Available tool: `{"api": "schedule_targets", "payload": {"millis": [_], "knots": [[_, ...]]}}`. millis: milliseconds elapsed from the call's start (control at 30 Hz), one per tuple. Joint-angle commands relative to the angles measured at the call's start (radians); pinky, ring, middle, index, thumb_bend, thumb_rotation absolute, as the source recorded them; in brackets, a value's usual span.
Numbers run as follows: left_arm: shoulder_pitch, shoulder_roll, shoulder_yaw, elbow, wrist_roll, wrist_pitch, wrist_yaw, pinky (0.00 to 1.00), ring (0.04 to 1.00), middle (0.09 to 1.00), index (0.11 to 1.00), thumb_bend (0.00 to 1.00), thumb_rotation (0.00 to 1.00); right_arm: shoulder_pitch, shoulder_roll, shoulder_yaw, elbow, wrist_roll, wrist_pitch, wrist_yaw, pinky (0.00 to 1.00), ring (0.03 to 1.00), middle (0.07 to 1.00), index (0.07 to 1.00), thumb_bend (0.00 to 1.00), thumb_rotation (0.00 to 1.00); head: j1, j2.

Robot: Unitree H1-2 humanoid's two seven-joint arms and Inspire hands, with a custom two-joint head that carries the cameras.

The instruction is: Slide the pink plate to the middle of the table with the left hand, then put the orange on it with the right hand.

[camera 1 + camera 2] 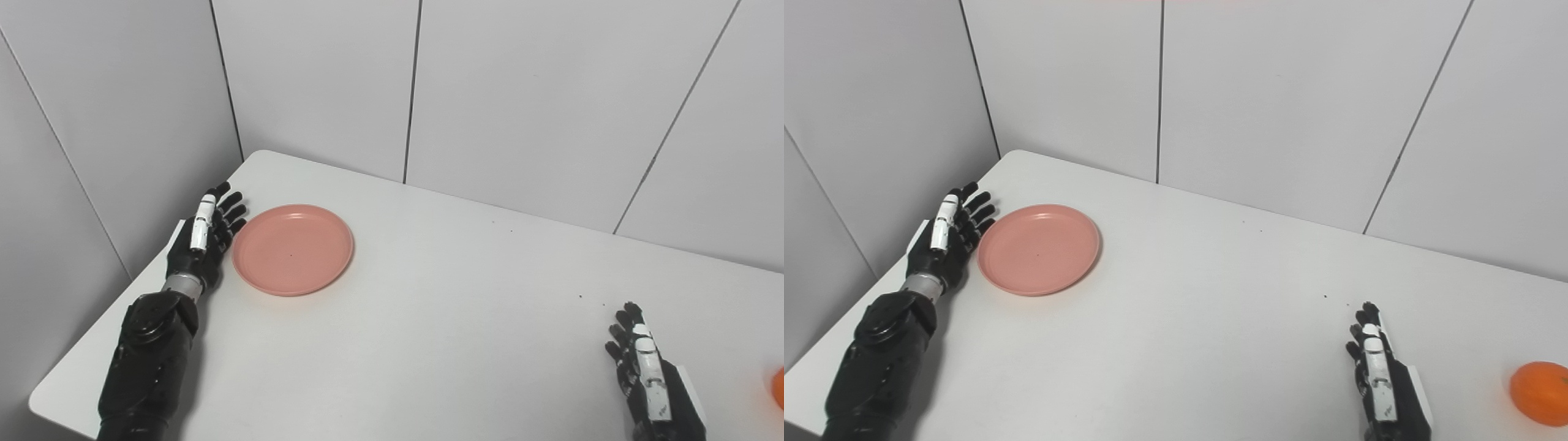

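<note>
A pink plate [293, 249] lies flat on the white table [441, 318], toward its far left corner. My left hand [206, 236] stands open right beside the plate's left rim, fingers stretched out and close to or touching the rim. Near the front right, my right hand [1379, 376] rests open above the table, holding nothing. An orange [1540, 392] sits on the table to the right of that hand, at the picture's right edge; only a sliver of the orange [778, 387] shows in the left eye view.
Grey wall panels [490, 92] close in the table at the back and on the left. The table's left edge runs just to the left of my left forearm [150, 355]. A few dark specks dot the tabletop.
</note>
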Motion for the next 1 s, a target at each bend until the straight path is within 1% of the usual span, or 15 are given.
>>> {"api": "schedule_targets", "payload": {"millis": [0,67,133,200,333,467,633,767,900,967], "knots": [[-0.018,-0.002,-0.010,-0.027,-0.009,0.023,0.000,0.91,0.908,0.909,0.904,0.36,1.00,-0.015,0.002,-0.003,-0.028,0.013,0.018,0.002,1.00,1.000,1.000,1.000,0.21,1.00,-0.001,0.002],[-0.016,-0.009,-0.015,-0.045,-0.009,0.034,0.000,0.91,0.910,0.910,0.905,0.35,1.00,-0.015,0.001,-0.003,-0.024,0.012,0.011,0.002,1.00,1.000,1.000,1.000,0.20,1.00,-0.003,0.005],[-0.010,-0.011,-0.030,-0.048,0.000,0.015,-0.019,0.91,0.916,0.916,0.908,0.35,1.00,-0.015,0.003,-0.005,-0.020,0.019,0.013,0.004,1.00,1.000,1.000,1.000,0.21,1.00,-0.004,0.006],[-0.008,-0.012,-0.041,-0.050,0.004,0.012,-0.023,0.91,0.919,0.921,0.909,0.35,1.00,-0.015,0.001,-0.003,-0.018,0.018,0.011,0.006,1.00,1.000,1.000,1.000,0.21,1.00,-0.005,0.008],[-0.005,-0.027,-0.055,-0.083,-0.002,0.039,-0.011,0.91,0.918,0.924,0.907,0.34,1.00,-0.015,-0.003,0.001,-0.024,0.011,0.017,0.002,1.00,1.000,1.000,1.000,0.21,1.00,-0.010,0.010],[-0.002,-0.036,-0.069,-0.095,0.006,0.044,-0.010,0.92,0.930,0.941,0.931,0.36,0.98,-0.017,-0.003,0.001,-0.022,0.006,0.013,-0.001,1.00,1.000,1.000,1.000,0.20,1.00,-0.010,0.011],[-0.005,-0.060,-0.082,-0.126,0.016,0.082,0.019,0.90,0.910,0.921,0.909,0.36,1.00,-0.015,-0.002,-0.001,-0.025,0.008,0.016,0.001,1.00,1.000,1.000,1.000,0.20,1.00,-0.010,0.015],[-0.006,-0.082,-0.102,-0.153,0.007,0.102,0.021,0.91,0.913,0.924,0.910,0.34,1.00,-0.014,-0.001,-0.001,-0.029,0.003,0.024,-0.003,1.00,1.000,1.000,1.000,0.21,1.00,-0.011,0.019],[-0.009,-0.095,-0.118,-0.158,0.013,0.101,0.019,0.92,0.916,0.922,0.905,0.34,1.00,-0.012,-0.001,0.002,-0.036,-0.007,0.020,-0.006,1.00,1.000,1.000,1.000,0.20,1.00,-0.018,0.023],[-0.010,-0.102,-0.126,-0.160,0.018,0.101,0.025,0.91,0.906,0.910,0.891,0.34,1.00,-0.013,0.004,0.002,-0.039,-0.010,0.024,-0.011,1.00,1.000,1.000,1.000,0.20,1.00,-0.022,0.026]]}}
